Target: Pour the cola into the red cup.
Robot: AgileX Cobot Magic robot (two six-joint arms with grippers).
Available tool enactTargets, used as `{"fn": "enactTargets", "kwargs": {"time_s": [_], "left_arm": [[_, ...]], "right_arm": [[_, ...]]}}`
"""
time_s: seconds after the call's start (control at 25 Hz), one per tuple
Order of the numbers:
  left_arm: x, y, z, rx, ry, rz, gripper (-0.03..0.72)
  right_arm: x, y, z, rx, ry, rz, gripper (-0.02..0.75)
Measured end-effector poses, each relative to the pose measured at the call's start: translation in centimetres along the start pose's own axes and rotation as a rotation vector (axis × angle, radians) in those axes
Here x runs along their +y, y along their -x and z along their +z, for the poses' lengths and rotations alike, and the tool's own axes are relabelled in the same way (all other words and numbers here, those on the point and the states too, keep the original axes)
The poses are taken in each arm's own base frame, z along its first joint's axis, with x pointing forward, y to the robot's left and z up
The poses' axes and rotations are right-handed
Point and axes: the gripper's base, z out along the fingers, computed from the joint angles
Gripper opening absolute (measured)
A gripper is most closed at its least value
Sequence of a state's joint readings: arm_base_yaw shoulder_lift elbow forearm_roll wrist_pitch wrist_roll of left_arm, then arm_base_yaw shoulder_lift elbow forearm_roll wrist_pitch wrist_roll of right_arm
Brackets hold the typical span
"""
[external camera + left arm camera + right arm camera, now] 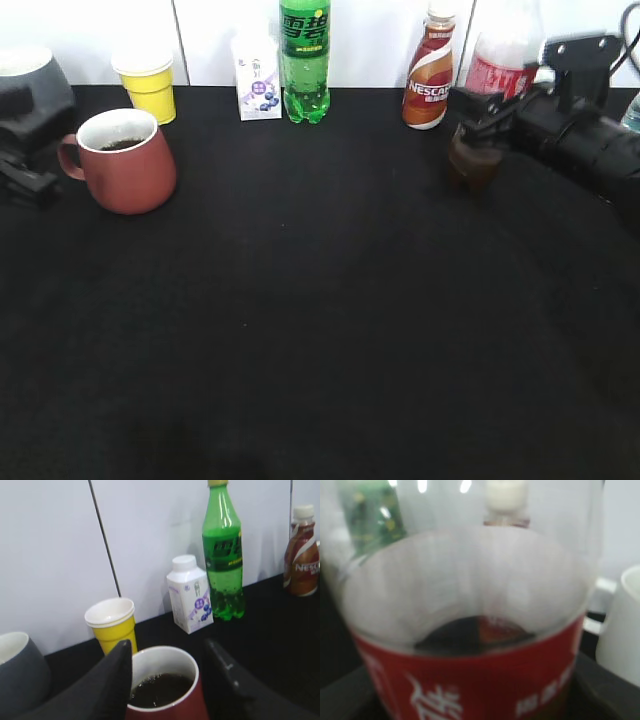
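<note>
Black cloth is covering the table [320,330], lying bare in front of the back-edge row. Cola [503,60] is standing upright at the far right of the green bottle [305,60], clamped by the right gripper [478,125]. Far left of it, the cup [125,160] is sitting in front of the left gripper's [170,672] parted fingers, holding dark liquid.

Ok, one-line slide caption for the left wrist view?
Left gripper faces the red cup, dark liquid inside.
</note>
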State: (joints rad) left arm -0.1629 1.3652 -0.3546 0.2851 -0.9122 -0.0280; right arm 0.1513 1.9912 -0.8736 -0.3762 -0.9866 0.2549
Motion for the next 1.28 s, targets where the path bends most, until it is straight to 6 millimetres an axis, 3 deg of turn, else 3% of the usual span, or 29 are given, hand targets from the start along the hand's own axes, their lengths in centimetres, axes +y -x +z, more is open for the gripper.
{"fn": "enactTargets", "kwargs": {"time_s": [0.2, 0.32, 0.44, 0.68, 0.8, 0.88, 1.0, 1.08, 1.16, 1.28], "left_arm": [[0.1, 1.4, -0.8, -0.035, 0.012, 0.016, 0.349], [0.1, 1.5, -1.1, -0.004, 0.018, 0.022, 0.349], [0.2, 1.5, -1.6, 0.056, 0.029, 0.03, 0.349], [0.4, 0.5, -2.8, 0.263, 0.063, -0.038, 0.349], [-0.3, 0.4, -3.9, 0.376, 0.064, -0.092, 0.349], [-0.9, 1.0, -4.0, 0.539, 0.075, -0.174, 0.349], [-0.7, 4.4, -3.8, 0.711, 0.103, -0.298, 0.349], [-0.5, 7.5, -4.8, 0.721, 0.101, -0.341, 0.349], [-0.5, 9.8, -7.9, 0.666, 0.099, -0.347, 0.349], [-0.7, 11.9, -14.6, 0.582, 0.089, -0.291, 0.349]], "right_arm": [[0.4, -0.2, 0.1, 0.01, 0.051, -0.035, 0.503], [0.2, -0.3, -0.1, 0.118, 0.023, -0.011, 0.614], [0.5, 0.4, -1.2, 0.152, 0.012, 0.007, 0.629], [1.2, -0.1, -4.4, 0.329, -0.014, -0.032, 0.629], [1.2, 1.8, -5.8, 0.427, -0.045, -0.133, 0.624], [1.2, 3.2, -7.0, 0.498, -0.104, -0.168, 0.616], [3.3, 5.3, -8.3, 0.613, -0.161, -0.185, 0.597], [5.6, 7.8, -9.3, 0.612, -0.165, -0.153, 0.596], [7.9, 11.2, -11.5, 0.516, -0.127, -0.143, 0.595], [8.9, 15.8, -18.1, 0.447, -0.153, -0.063, 0.595]]}}
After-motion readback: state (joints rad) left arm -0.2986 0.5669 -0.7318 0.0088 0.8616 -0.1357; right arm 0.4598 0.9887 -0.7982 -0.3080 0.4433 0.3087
